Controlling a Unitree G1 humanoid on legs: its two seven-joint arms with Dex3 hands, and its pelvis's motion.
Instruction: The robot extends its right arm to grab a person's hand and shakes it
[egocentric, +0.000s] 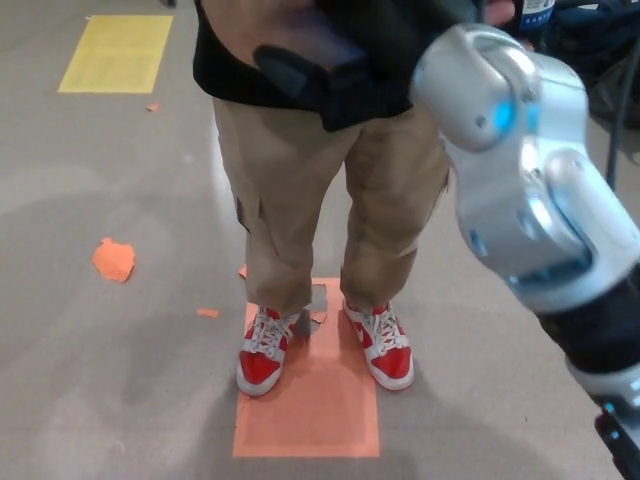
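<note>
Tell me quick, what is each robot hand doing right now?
Right hand: closed around the person's hand, near the top edge of the view.
Left hand: not in the picture, so it cannot be told.

Single head view, steeply downward and close, over right arm toward floor.

Grey concrete floor with orange mat and yellow mat.
</note>
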